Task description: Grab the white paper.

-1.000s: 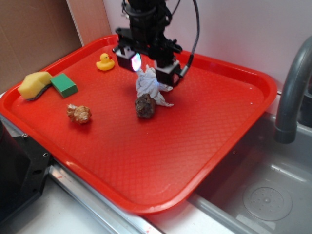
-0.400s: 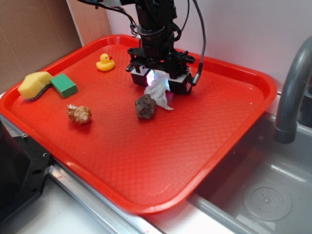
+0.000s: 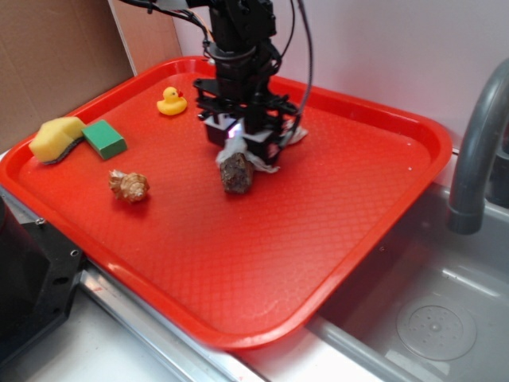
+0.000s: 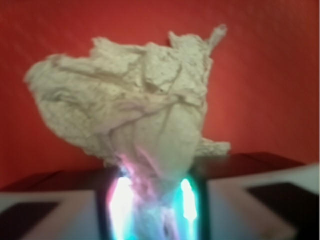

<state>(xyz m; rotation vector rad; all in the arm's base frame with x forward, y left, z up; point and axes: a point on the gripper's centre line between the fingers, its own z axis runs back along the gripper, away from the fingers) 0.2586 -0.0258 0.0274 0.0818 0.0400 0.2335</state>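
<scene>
The white paper (image 4: 130, 95) is a wrinkled wad that fills the wrist view over the red tray (image 3: 413, 131). Its lower end is drawn in between the two glowing pads (image 4: 120, 200) of my gripper (image 4: 152, 202), which is shut on it. From outside, the gripper (image 3: 242, 145) stands low over the tray's middle back and hides most of the paper. Only white edges of the paper (image 3: 267, 165) stick out beneath it. The dark brown rock (image 3: 237, 173) lies right in front of the gripper, touching the paper.
A yellow rubber duck (image 3: 171, 102) sits at the tray's back left. A yellow sponge (image 3: 56, 138) and a green block (image 3: 104, 138) lie at the left edge. A tan knobbly lump (image 3: 130, 185) lies left of the rock. A grey faucet (image 3: 475, 151) and sink (image 3: 433, 314) are at the right.
The gripper has come down over the paper and turned, and its pads have closed in on the wad. The paper now sits flatter and mostly hidden under the gripper.
</scene>
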